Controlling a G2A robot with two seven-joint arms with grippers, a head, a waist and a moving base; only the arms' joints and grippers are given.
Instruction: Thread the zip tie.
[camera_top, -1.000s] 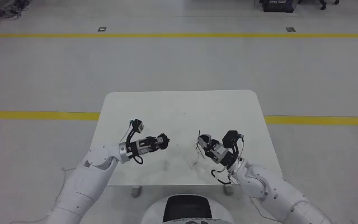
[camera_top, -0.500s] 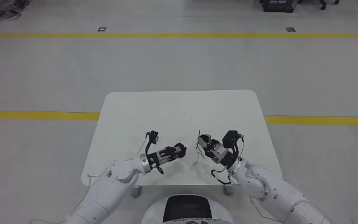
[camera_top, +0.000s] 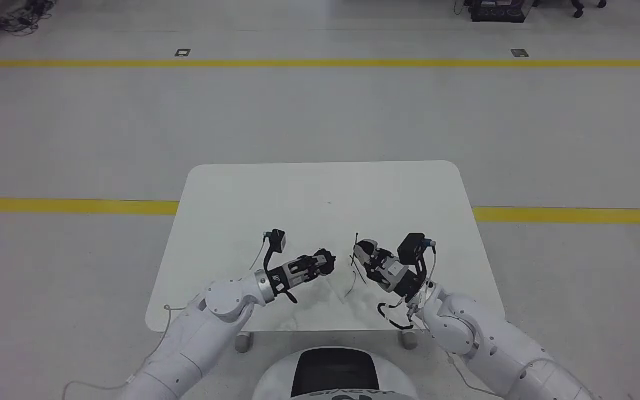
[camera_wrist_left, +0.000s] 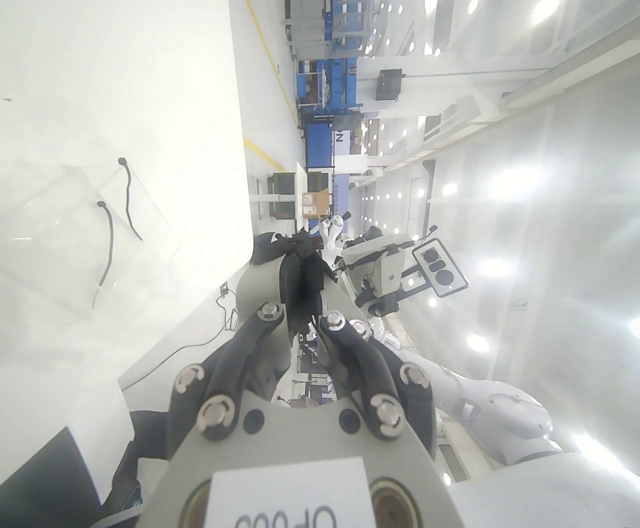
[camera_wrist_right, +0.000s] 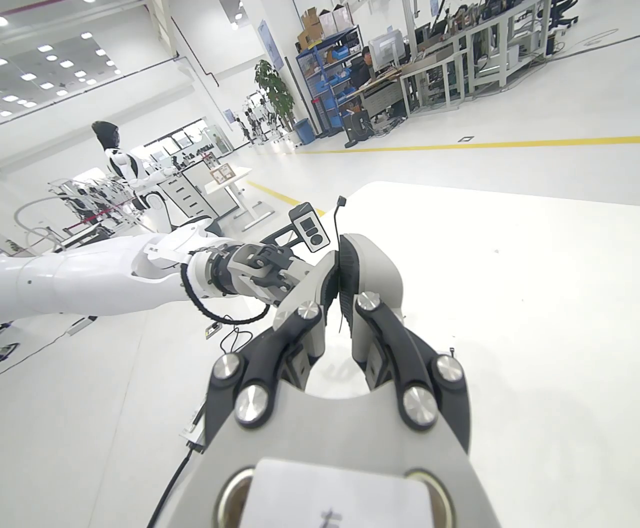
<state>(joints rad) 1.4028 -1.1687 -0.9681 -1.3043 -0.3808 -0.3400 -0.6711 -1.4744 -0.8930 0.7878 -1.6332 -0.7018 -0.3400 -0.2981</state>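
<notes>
Directions are read in the top view from the narrow gap between the left gripper (camera_top: 326, 261) and the right gripper (camera_top: 357, 254), 12 toward the far edge of the table (camera_top: 400, 190). From 10 through 12 to 2, bare tabletop is found. Passage at 9 and 3 is blocked by the grippers themselves, the zip tie (camera_wrist_right: 337, 225) standing upright at the right one's tips. Approaches from 8 and 4 are taken up by the left arm (camera_top: 235, 298) and the right arm (camera_top: 455, 325).

It was a large robotics lab or workshop hall: a pale polished floor (camera_top: 320, 110) marked with yellow lines (camera_top: 320, 63), workbenches (camera_wrist_right: 450, 65) loaded with monitors and gear, shelves of blue bins (camera_wrist_right: 327, 57), another humanoid robot (camera_wrist_right: 122, 164) standing by, and rows of ceiling lights (camera_wrist_right: 45, 55) overhead.
</notes>
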